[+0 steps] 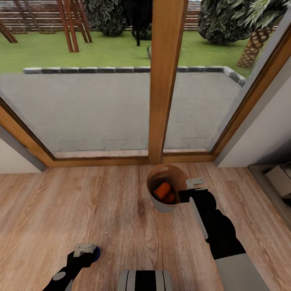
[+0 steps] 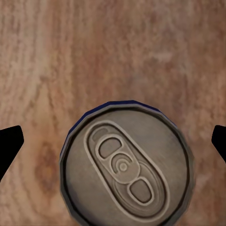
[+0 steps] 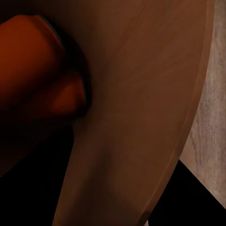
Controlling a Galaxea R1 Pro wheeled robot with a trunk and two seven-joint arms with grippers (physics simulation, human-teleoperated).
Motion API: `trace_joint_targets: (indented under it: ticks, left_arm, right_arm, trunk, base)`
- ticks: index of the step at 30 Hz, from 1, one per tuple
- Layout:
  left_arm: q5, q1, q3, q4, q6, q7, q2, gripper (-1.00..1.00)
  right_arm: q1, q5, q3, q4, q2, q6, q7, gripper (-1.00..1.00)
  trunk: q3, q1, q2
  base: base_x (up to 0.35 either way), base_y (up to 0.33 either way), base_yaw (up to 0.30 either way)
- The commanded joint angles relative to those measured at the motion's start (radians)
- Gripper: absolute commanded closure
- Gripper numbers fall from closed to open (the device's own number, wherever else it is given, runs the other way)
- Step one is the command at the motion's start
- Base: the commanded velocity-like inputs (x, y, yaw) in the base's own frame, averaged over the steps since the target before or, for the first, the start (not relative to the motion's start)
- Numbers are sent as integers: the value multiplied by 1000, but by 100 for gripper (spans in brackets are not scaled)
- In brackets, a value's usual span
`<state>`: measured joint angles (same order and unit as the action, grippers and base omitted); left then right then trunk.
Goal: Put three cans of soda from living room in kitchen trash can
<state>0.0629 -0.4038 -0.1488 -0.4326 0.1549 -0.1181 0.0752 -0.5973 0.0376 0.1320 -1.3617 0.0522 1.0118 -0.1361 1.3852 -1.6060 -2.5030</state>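
2 orange soda cans [image 1: 165, 190] lie inside the trash can [image 1: 158, 202], which stands on the light wood plank floor [image 1: 101, 202] just in front of the wood-framed glass door [image 1: 165, 81]. Both cans rest tilted against each other on the brown inner wall. In the right wrist view the same orange cans [image 3: 37, 80] show up close against the bin's brown inside [image 3: 141, 117], with the rim curving past and a strip of floor beyond it.

Right gripper [image 1: 194, 182] sits at the bin's rim on the right side, touching or just above it. How far its fingers are apart I cannot tell; the bin's wall is between them.

1 dark blue soda can [image 1: 96, 253] stands upright on the floor near the robot's base, well apart from the bin. Left gripper [image 1: 84, 248] is just beside it in the head view. The left wrist view looks straight down on the blue can's grey top [image 2: 126, 165], pull tab visible. Dark fingertips [image 2: 9, 146] appear at both edges, spread wide and clear of the can: left gripper spread wide, holding nothing.

Outside the glass: paved patio, lawn, shrubs.
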Motion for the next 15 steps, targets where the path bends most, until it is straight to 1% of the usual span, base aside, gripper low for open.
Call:
trace_joint_targets:
  ticks: [1,6,11,15]
  left_arm:
    - [0,0,0,0,0,0,0,-100]
    - [0,0,0,0,0,0,0,-100]
    - [0,0,0,0,0,0,0,-100]
    - [0,0,0,0,0,0,0,-100]
  right_arm:
    - [0,-7,1,0,0,-1,3,100]
    - [0,-7,1,0,1,-1,3,100]
    - [0,-7,1,0,1,-1,3,100]
    - [-1,-7,1,0,1,-1,3,100]
  trunk:
    - [1,0,0]
    - [8,0,0]
    - [15,0,0]
    - [16,0,0]
  base:
    - [0,0,0]
    - [0,0,3]
    - [0,0,39]
    - [0,0,12]
